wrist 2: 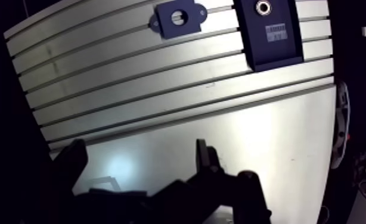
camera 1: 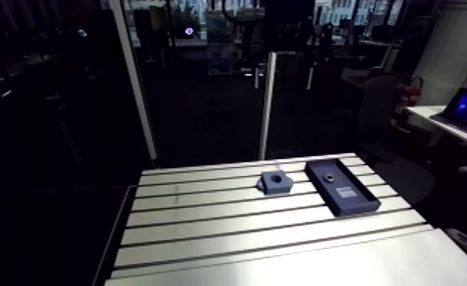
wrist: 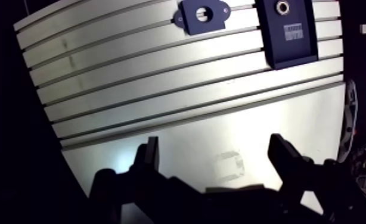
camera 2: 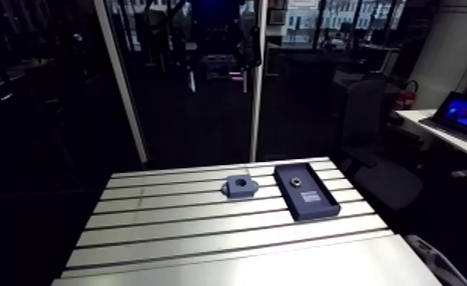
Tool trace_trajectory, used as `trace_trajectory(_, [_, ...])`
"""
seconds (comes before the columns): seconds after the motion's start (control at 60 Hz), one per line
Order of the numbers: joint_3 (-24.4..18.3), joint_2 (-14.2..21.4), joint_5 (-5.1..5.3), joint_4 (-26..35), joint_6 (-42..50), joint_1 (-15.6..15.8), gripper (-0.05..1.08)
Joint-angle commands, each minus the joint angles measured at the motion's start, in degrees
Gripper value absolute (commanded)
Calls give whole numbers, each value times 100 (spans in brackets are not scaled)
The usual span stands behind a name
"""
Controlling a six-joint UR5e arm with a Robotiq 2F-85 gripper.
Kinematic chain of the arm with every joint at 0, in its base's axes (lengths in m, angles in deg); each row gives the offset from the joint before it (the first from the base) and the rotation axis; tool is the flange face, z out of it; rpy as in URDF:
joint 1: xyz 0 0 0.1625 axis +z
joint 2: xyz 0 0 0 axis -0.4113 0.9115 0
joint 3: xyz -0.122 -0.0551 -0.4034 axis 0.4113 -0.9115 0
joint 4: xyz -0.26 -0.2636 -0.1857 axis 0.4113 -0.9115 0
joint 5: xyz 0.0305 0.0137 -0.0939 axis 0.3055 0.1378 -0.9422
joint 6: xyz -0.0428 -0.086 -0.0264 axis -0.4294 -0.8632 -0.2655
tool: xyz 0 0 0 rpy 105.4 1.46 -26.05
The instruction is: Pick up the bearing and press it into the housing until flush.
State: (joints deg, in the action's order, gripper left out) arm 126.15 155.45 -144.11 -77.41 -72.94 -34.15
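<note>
At the far side of the slotted table (camera 1: pixel 244 228) I see the housing (camera 1: pixel 276 182), a dark block w/ a round bore, lying flat. Just beside it, w/ a gap btwn them, sits a dark rectangular tray (camera 1: pixel 362 204). The bearing (camera 1: pixel 330 178), a small ring, lies in the tray's far end, and a pale label (wrist: pixel 294 31) sits nearer the tray's middle. Bearing & housing aren't touching.

Wrist view: gripper (wrist: pixel 214 143) hangs over the smooth, unslotted near part of the table, well apart from both parts, which lie ahead of it. Its fingers (wrist: pixel 149 156) stand wide apart w/ only bare table btwn them, so it's released & holding nothing.
</note>
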Motion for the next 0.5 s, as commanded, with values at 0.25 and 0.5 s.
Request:
trace_trajectory(0.25, [-122,-44,-34,10,-112,3,1])
trace_trajectory(0.5, [-213,-159,-102,-16,-567,-58,1])
